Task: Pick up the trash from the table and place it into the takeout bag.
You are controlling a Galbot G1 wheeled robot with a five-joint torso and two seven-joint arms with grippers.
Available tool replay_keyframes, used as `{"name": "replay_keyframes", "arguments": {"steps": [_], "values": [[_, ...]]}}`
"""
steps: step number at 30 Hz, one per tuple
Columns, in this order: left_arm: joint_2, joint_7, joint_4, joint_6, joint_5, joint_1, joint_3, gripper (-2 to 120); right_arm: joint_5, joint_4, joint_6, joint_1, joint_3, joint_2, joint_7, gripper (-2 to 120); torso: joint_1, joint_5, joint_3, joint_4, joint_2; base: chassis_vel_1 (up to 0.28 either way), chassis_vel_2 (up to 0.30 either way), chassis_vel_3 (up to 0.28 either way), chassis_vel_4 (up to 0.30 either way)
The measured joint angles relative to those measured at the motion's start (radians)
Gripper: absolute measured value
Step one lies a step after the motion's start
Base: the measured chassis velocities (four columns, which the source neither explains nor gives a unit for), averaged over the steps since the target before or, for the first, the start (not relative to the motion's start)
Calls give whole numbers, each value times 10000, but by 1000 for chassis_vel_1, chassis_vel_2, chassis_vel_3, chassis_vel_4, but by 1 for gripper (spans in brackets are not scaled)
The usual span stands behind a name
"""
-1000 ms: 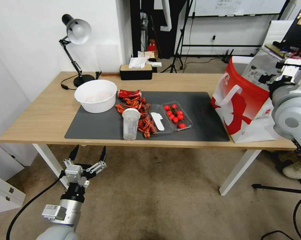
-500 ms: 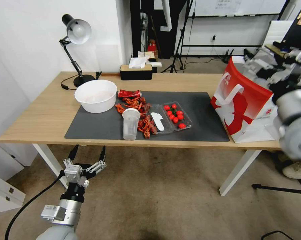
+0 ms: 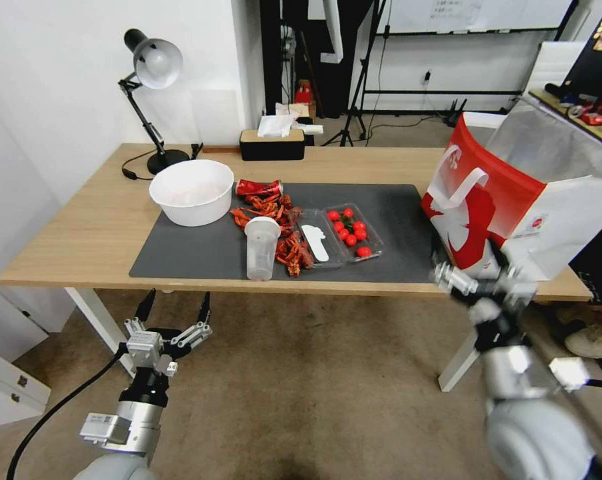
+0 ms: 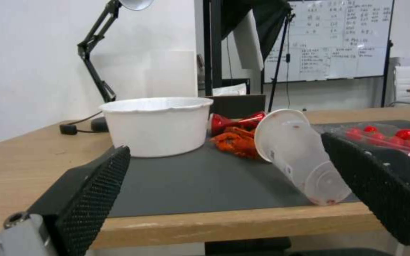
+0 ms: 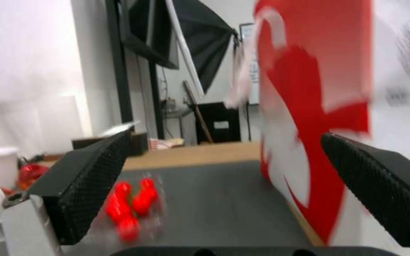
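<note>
Head view: both grippers wide, empty, above counter [image 3: 81,233] level; right gripper [image 3: 477,277] beside bag [image 3: 507,200]. Left wrist: cup [image 4: 300,156] tilted.

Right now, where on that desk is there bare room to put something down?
The table has bare wood between the white bowl and its left edge. The grey mat is bare between the tomato tray and the takeout bag. It is crowded mid-mat, around the clear cup, red scraps and can.

Head high above; wrists low, just above table level.
</note>
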Motion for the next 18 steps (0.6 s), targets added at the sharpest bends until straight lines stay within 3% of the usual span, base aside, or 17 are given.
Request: {"name": "replay_keyframes", "arguments": {"steps": [5,18], "values": [[-39,39,79,-20,27,8,37,100,136,-945,593,-334,-49,98,-340,100,0,1,1,-1,0,0,0,0,0],[-61,23,88,-24,28,19,56,100,423,-1231,549,-494,-211,177,-446,100,1,1,1,0,0,0,0,0,0]]}}
